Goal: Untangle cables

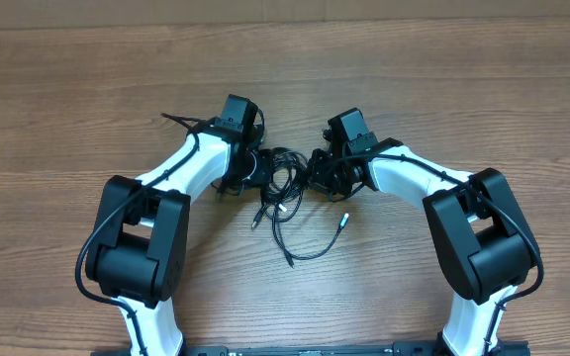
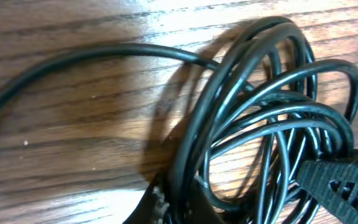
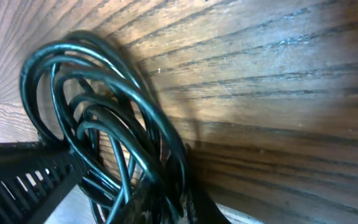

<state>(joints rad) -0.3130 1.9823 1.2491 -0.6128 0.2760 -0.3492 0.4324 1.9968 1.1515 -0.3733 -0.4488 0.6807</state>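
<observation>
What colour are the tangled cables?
Black, all of them; the cables show best in the left wrist view.

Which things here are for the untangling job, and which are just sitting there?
For the job:
- cables, thin, black and bunched in loops
- left gripper, shut on the cables
- right gripper, shut on the cables

Just there:
- wooden table
- thick black wires fixed to the arms

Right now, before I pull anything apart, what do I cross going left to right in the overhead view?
left arm → left fingers → cables → right fingers → right arm
</observation>
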